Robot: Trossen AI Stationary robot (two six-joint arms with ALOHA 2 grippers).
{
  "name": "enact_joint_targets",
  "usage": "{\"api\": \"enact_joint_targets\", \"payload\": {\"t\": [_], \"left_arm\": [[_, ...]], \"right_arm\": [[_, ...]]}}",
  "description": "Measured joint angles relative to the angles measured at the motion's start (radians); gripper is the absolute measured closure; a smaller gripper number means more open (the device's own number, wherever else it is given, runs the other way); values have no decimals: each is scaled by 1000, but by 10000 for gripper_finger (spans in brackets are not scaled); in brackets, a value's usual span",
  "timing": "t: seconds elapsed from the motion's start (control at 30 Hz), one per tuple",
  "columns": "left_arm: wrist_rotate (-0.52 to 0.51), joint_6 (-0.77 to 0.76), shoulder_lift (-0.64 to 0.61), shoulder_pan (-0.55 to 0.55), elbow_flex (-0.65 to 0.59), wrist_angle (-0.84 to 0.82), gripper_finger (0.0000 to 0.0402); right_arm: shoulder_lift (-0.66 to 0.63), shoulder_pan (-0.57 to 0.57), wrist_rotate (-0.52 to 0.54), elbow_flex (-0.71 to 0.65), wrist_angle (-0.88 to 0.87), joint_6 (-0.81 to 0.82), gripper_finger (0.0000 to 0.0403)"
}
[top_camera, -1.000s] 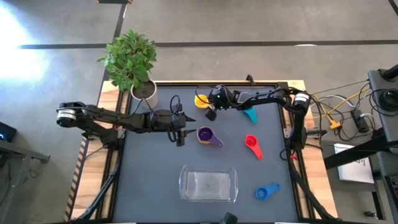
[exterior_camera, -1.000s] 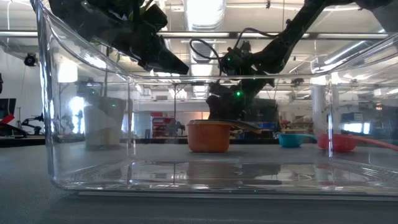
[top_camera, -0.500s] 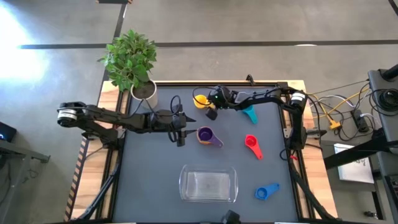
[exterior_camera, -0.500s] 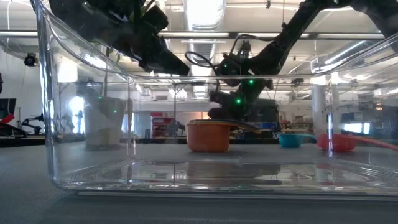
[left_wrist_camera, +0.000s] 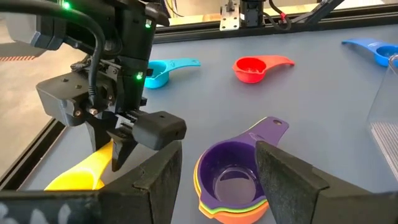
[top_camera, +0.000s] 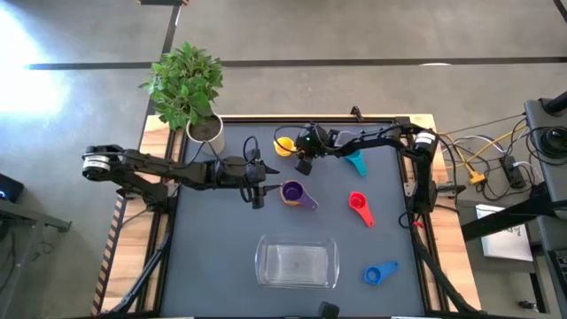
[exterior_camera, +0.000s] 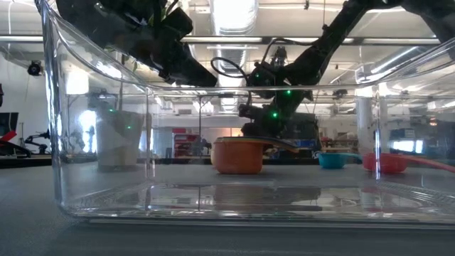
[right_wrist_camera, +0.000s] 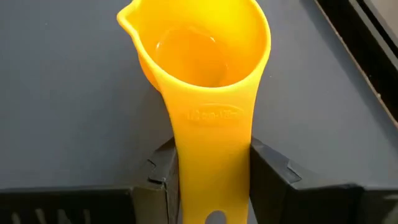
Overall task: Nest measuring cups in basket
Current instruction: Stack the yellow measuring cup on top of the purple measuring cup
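The yellow cup [top_camera: 283, 143] sits at the far middle of the grey mat, with my right gripper [top_camera: 301, 158] shut on its handle. A stack of cups with the purple cup [top_camera: 292, 192] on top stands at mid-table. My left gripper [top_camera: 259, 186] hangs open just to its left and above it, with one finger [left_wrist_camera: 158, 177] showing on either side of the stack and touching nothing. The teal cup [top_camera: 356, 162], the red cup [top_camera: 358, 206] and the blue cup [top_camera: 379, 273] lie apart on the right. The clear basket [top_camera: 297, 263] stands near the front edge. My right gripper pinches the yellow cup's flat handle [right_wrist_camera: 212, 155] between its two fingers [right_wrist_camera: 163, 177], one on each long edge. The fingers slant down from the table's right and lie along the handle, whose free end points back at the gripper. The bowl [right_wrist_camera: 196, 53] stands upright, apparently on the mat.
A white plant pot [top_camera: 205, 130] with a leafy plant stands at the far left corner. The table's black frame rail [top_camera: 310, 118] runs close behind the yellow cup. In the low view the basket's clear wall [exterior_camera: 99, 142] fills the foreground.
My right gripper has tipped a little further down over the yellow cup's handle and rolled slightly. The cup has stayed in place.
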Motion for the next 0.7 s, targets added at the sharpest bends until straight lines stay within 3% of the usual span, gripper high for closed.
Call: {"api": "enact_joint_targets", "payload": {"t": [0.3, 0.63, 0.7], "left_arm": [[0, -6, 0, 0, 0, -1, 215], [-7, -3, -35, 0, 0, 2, 215], [-33, -8, -49, 0, 0, 7, 215]], "right_arm": [[-62, 8, 5, -1, -60, -1, 279], [-329, 155, 4, -111, -153, 86, 289], [-380, 199, 4, -156, -152, 122, 306]]}}
